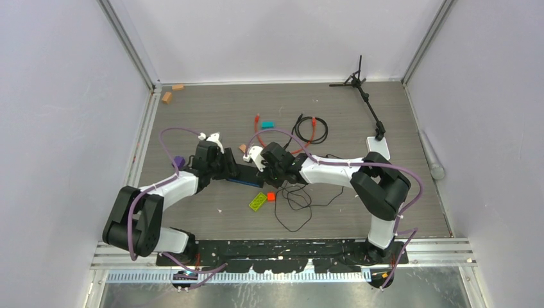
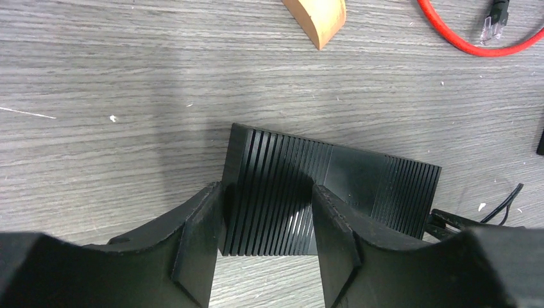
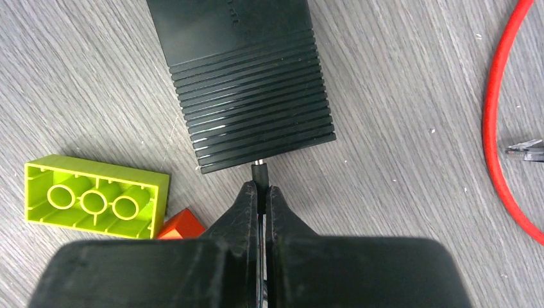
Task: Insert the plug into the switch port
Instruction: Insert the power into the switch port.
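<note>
The switch is a flat black ribbed box lying mid-table. My left gripper stands open over its left end, one finger beside the left edge and the other over the ribbed top. At the opposite end, my right gripper is shut on a small black barrel connector on a thin black wire. The connector's tip meets the switch's edge. This connector is the plug, held in my right gripper.
A lime-green brick and a small red block lie just in front of the switch. A tan wooden piece sits behind it. Loose black wire trails toward the front. A teal block and a black stand lie farther back.
</note>
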{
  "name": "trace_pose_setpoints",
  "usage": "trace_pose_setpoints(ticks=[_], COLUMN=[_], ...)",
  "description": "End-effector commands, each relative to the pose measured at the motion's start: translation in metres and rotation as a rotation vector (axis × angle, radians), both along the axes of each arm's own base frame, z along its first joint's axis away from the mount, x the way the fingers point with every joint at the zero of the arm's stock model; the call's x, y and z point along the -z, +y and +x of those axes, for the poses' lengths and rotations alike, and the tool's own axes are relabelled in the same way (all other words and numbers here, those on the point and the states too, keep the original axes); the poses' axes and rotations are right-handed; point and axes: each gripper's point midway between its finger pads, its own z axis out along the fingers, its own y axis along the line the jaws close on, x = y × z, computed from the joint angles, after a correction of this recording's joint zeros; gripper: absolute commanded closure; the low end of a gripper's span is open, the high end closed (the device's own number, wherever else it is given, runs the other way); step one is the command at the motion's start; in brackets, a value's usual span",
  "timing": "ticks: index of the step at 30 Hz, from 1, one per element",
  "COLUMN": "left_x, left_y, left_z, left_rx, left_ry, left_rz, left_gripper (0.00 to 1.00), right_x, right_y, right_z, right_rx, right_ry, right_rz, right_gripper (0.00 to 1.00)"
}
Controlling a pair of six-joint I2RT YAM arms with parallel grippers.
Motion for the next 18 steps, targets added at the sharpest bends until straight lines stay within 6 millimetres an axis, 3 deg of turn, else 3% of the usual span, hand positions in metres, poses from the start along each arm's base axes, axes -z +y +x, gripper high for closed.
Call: trace_pose_setpoints(ticks=[1,10,18], left_x=[-0.006,-0.004,-0.004], left_y=[-0.025,-0.033,-0.038], left_z=[-0.006,-0.009,-0.009], left_rx=[0.112,0.155,0.182], left_ry=[0.001,0.007,0.012], left_rz=[-0.085,-0.115,-0.132], left_gripper=[0.48,0.5,0.5], right_x=[-0.05,-0.062,-0.081], right_y=[0.046,0.067,0.089], right_z=[0.026,0.044,0.044], right_rx=[-0.033,0.016,-0.055], right_ry=[-0.133,-0.182,-0.193], right_rz=[0.19,0.288,0.312], right_gripper=[1.0,1.0,1.0])
